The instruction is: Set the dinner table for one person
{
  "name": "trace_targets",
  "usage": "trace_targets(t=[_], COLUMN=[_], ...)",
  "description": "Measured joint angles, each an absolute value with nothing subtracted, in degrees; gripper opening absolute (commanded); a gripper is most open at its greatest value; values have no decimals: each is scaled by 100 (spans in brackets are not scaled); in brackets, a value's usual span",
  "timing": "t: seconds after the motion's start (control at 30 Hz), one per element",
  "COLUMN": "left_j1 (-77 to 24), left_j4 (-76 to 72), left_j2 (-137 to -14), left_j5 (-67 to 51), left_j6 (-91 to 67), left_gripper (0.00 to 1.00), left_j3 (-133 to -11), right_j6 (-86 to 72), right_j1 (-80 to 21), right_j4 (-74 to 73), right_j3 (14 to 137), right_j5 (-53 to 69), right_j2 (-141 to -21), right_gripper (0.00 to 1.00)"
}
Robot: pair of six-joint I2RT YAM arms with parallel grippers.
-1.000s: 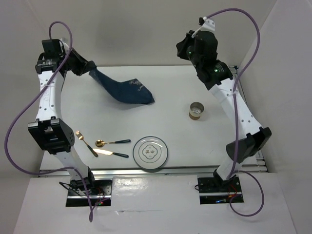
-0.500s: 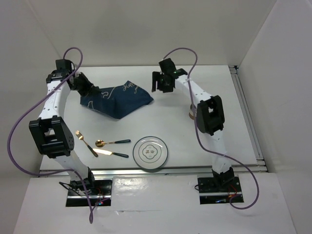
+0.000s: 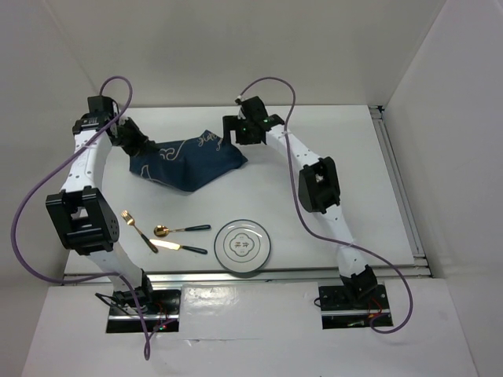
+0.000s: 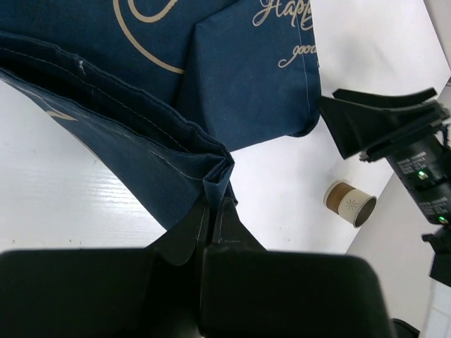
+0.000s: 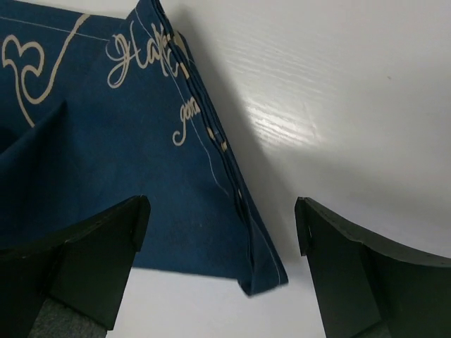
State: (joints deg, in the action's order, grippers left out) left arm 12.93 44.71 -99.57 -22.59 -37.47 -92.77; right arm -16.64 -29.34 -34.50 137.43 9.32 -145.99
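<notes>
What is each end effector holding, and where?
The left end effector pinches the navy cloth at a bunched edge; the right end effector holds nothing.

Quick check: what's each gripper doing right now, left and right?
Left gripper: shut on the navy cloth.
Right gripper: open above the cloth's edge, holding nothing.

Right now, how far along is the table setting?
Done: nothing looks placed yet. The plate, fork, spoon and knife lie near the dinner table's front edge, off the navy mat. In hand: the left gripper is shut on a corner of the folded navy mat; the right gripper hangs open over its other corner. Left: spread the navy mat flat, then arrange plate, cutlery and cup.
</notes>
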Motion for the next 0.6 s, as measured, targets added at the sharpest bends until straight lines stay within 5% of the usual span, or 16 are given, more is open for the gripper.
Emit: trace_targets(t=[0.2,0.23,0.27,0.33,0.4,0.6], left_j1=[1352,1358,1358,1358,1358,1358], left_j4=[4499,4504,4504,4506,4508,4501], left_j2=[-10049,-10075,-10088,-10114,-10119,-10169], left_j5=[-2272,-2279,-2281,-2283,-2283,-2423], left_j6=[-3736,-3730,-3726,-3723,-3723,-3728], left_gripper=[0,0,0,0,0,0], left_j3=[-9317,-9332,-9338,-9343,-9343,-9382], right_j6=[-1686,-1691,-1688,-1680,-1702,-1750], right_j1=[-2969,-2978,-2987,-3004,-3022,-3046], right_j4=[-3286,-3286,-3286,-3245,-3127,-2987], right_j3=[14016,14016,14009,13920,13644,12656], right_j5=[1275,1310,1337,1354,1304,681], right_j2=[-15157,-15211,-15222,-15207,-15056,-14156], right_gripper=[80,72,45,15,0,0])
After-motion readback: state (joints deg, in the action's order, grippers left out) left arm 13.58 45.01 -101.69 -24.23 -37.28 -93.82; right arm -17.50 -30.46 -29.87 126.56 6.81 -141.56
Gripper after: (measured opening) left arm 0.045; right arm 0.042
